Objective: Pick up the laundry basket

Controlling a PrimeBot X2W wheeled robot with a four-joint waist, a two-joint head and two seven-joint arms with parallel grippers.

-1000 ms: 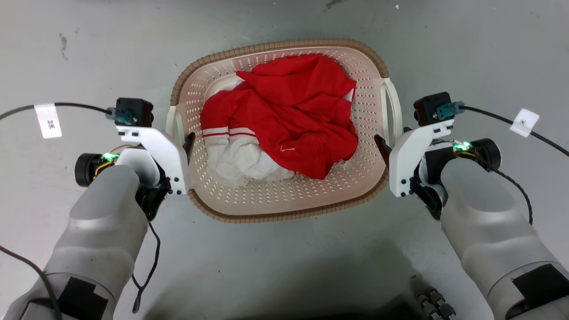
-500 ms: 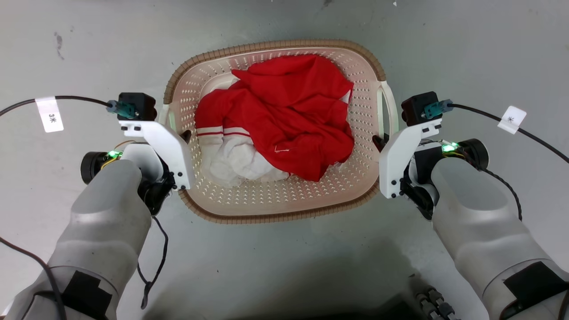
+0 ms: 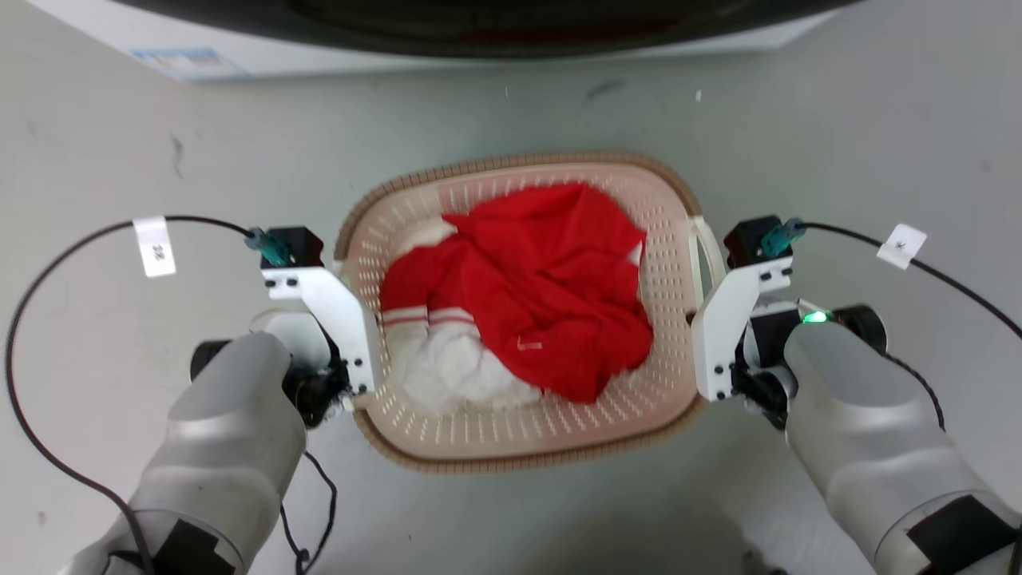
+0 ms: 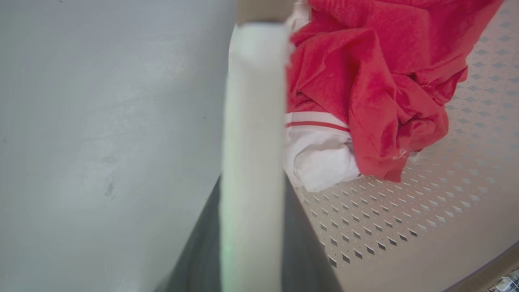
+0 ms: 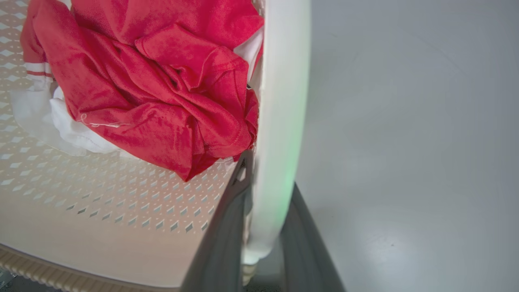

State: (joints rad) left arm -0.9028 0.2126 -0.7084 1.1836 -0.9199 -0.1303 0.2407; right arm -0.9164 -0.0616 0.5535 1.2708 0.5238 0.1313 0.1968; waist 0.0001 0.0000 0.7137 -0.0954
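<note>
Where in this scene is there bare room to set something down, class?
Free: floor between the white appliance and the laundry basket; floor outside either arm. Crowded: the basket's sides, where the left gripper and right gripper clamp its handles; red clothes fill inside.

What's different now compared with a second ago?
Both grippers closed in on the basket. The left gripper now clamps the left handle between its fingers, the right gripper the right handle; a second ago they stood open around them. The head camera moved too, so the picture shifted. The red and white clothes lie in the basket as before.
</note>
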